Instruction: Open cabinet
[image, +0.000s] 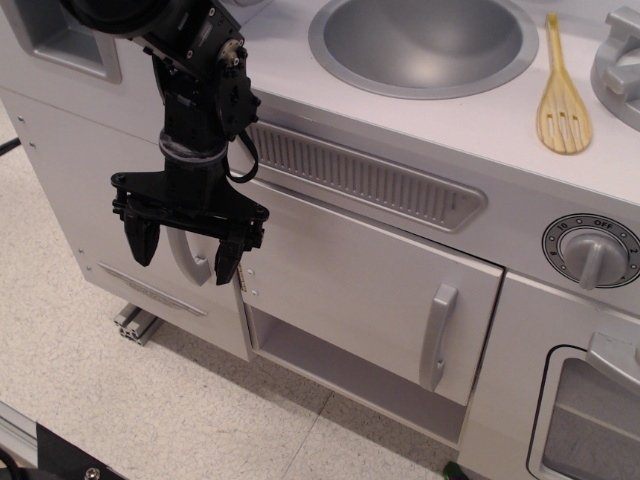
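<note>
The cabinet door (350, 285) is a flat pale grey rectangle on the front of the toy kitchen, with a small vertical silver handle (438, 335) near its right edge. Below the door's lower edge the white inner shelf (300, 350) shows. My black gripper (186, 252) hangs open and empty to the left of this door, in front of the taller narrow door (90, 190). That door's curved silver handle (187, 262) shows between my fingers. Whether they touch it I cannot tell. My right fingertip (228, 265) is close to the cabinet door's left edge.
A round metal sink (425, 45) and a wooden slotted spatula (562, 95) sit on the countertop. A vent grille (365, 178) runs above the cabinet. A dial knob (592, 252) and a windowed oven door (590, 420) are at the right. An aluminium frame foot (135, 325) stands on the floor.
</note>
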